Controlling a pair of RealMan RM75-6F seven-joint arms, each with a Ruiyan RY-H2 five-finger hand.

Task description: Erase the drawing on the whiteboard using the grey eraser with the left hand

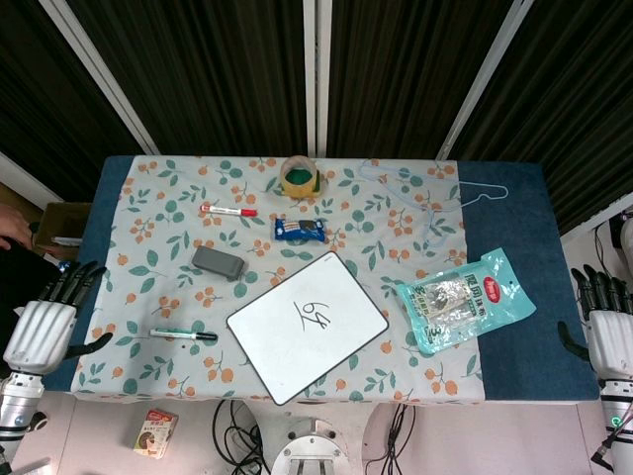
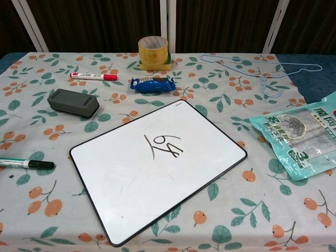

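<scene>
My left hand (image 1: 42,332) hangs open off the tabletop (image 1: 514,188) edge, right hand (image 1: 605,336) likewise. Eraser (image 2: 73,102) lies left of the whiteboard (image 2: 157,170); my reach risks knocking the black marker (image 2: 26,164) between.

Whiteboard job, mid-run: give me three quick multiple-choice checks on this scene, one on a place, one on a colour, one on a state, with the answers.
1. Where does the grey eraser lie?
A. on the whiteboard
B. on the cloth, left of the whiteboard, near the red marker
C. in the left hand

2. What colour is the cap of the marker nearest the tape roll?
A. red
B. blue
C. yellow

3. What is the state of the whiteboard?
A. wiped clean
B. covered by the eraser
C. drawing still on it

Answers:
1 B, the eraser sits alone on the cloth; the left hand is off the table's left edge, holding nothing.
2 A, its cap is red.
3 C, black strokes show at the board's middle.
</scene>
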